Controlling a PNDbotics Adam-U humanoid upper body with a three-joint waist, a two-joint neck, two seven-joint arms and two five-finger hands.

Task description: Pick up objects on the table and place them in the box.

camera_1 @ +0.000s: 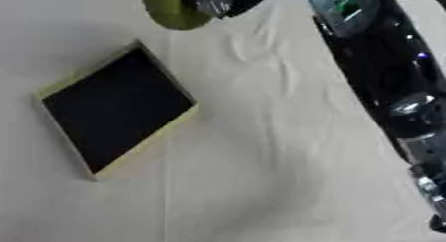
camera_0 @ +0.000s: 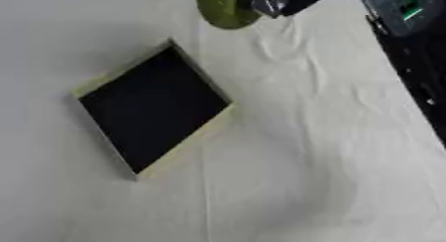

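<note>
A shallow box (camera_0: 190, 140) with a pale yellow rim and a black inside lies askew on the white cloth, left of the middle, and nothing shows inside it. At the top edge is a rounded olive-green object (camera_0: 222, 9), partly cut off by the picture. My right hand (camera_1: 218, 1), black and silver, comes in from the upper right and is shut on the green object's right side. It is beyond the box's far corner. My left hand shows in neither view.
A white, creased cloth (camera_0: 331, 161) covers the table. My right arm (camera_1: 392, 86) runs dark along the right side, carrying a small panel with a green light (camera_1: 344, 7). The arm slants down, with white cloth beyond.
</note>
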